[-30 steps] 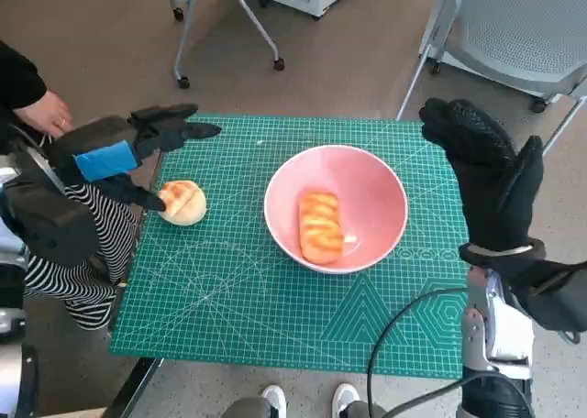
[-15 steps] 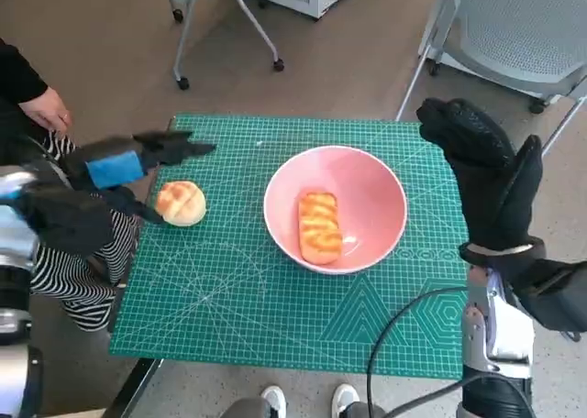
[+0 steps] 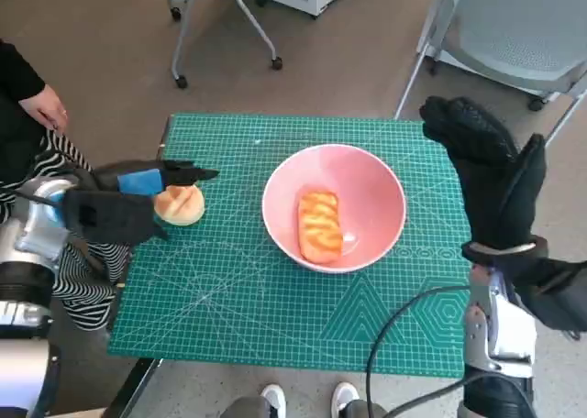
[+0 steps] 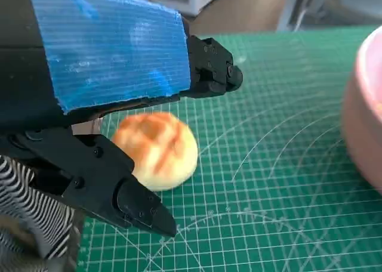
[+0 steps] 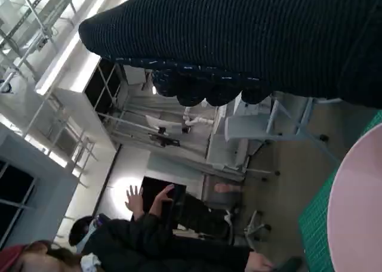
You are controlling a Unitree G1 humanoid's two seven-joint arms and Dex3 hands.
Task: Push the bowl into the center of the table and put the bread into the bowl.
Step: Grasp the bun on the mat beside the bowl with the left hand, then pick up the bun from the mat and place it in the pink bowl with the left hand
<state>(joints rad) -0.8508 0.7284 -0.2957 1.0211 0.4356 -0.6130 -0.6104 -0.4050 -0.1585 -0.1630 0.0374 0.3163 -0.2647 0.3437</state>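
Round bread: a pale, round bun with a toasted cross-scored top (image 3: 180, 203) is seen lying on the green gridded cutting mat (image 3: 275, 317), near the mat's left edge and well apart from the bowl. In the left wrist view the bun (image 4: 156, 149) is framed between the upper and lower fingers, and no contact can be made out.

Bowl: a wide pink bowl (image 3: 381, 184) is seen standing roughly at the middle of the mat; the pushing part of the task is judged done. An oblong, orange-glazed bread (image 3: 320, 225) lies inside it.

Left hand: the black, blue-taped left hand (image 3: 124, 201) is held low over the bun. Its fingers (image 4: 140, 203) are spread apart above and below the bun, and nothing is held.

Right hand: the black-gloved right hand (image 3: 491, 180) is raised upright beside the bowl's right rim, apart from it. Its fingers are extended and nothing is held.

Step in hand: the round bun is judged to be under approach for a grasp.

Next move: the fingers are to be closed around the bun's sides; the bun is then to be lifted, carried across to the bowl and released beside the oblong bread. A light grip is called for, since the bun looks soft.

Surroundings: a person's striped clothing (image 3: 87, 262) is seen just off the table's left edge.
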